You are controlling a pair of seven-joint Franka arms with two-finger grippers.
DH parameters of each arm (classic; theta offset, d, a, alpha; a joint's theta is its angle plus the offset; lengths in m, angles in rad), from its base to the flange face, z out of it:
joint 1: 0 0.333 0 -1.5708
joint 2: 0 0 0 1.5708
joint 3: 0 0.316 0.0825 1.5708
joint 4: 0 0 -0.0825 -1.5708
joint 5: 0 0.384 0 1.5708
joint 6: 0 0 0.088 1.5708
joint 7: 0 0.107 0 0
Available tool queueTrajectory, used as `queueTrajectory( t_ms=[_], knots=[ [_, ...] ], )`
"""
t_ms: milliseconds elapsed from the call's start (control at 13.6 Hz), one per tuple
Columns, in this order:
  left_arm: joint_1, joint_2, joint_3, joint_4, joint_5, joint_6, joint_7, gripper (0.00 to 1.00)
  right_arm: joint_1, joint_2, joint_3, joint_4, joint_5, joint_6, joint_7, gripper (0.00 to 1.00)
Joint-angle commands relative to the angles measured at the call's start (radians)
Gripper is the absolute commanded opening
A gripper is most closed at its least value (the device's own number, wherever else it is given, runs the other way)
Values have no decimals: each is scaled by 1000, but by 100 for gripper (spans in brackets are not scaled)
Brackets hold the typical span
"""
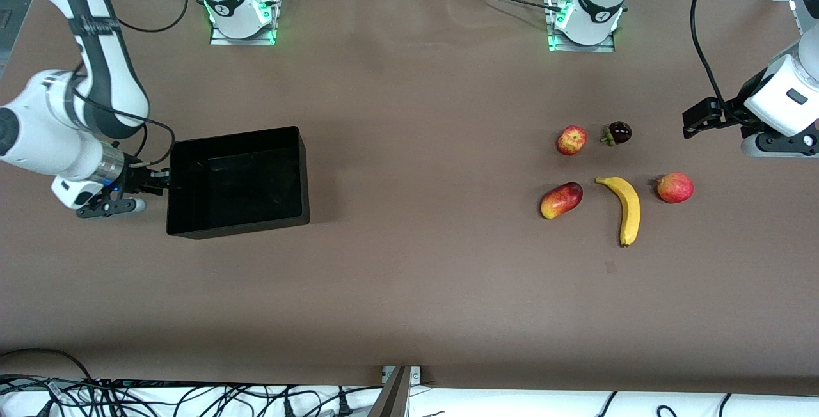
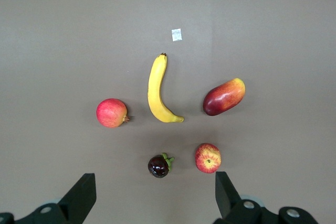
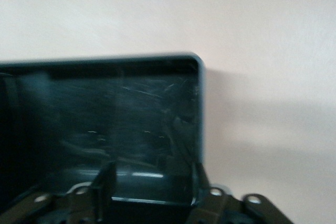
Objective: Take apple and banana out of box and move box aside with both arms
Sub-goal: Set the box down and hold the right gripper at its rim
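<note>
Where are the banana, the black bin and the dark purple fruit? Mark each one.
banana (image 1: pixel 628 207): front view, middle of its curved yellow body.
black bin (image 1: pixel 302 171): front view, its wall toward the fruits.
dark purple fruit (image 1: pixel 620 132): front view, centre of its glossy round skin.

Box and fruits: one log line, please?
box: empty | right gripper: at box wall | left gripper: open, over fruits | banana: on table

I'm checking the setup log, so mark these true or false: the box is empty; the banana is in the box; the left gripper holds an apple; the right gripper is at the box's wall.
1. The box is empty: true.
2. The banana is in the box: false, it lies on the table.
3. The left gripper holds an apple: false, it is open and empty.
4. The right gripper is at the box's wall: true.
</note>
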State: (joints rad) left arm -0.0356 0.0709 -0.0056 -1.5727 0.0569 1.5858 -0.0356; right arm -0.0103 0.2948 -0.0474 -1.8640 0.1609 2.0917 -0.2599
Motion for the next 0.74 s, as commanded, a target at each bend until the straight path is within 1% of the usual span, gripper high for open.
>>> queueTrajectory(
  t_ms=[0,147,221,294,368,515,662],
  knots=[
    [-3,10,-1,28,18,-20,11,100,50,-55,1,156,-73,-210,112,100],
    [-4,10,-1,28,18,-20,9,100,90,-97,6,271,-139,-390,194,100],
    [-4,10,-1,28,18,-20,9,100,98,-126,15,319,-145,-482,214,100],
    [-4,10,-1,28,18,-20,9,100,98,-163,18,330,-146,-522,217,100],
    [-4,10,-1,28,18,-20,9,100,98,-196,20,330,-146,-535,209,100],
    [-3,10,-1,28,18,-20,9,100,96,-206,12,351,-142,-536,200,100],
    [-4,10,-1,28,18,-21,9,100,95,-201,11,374,-141,-574,197,100]
  ],
)
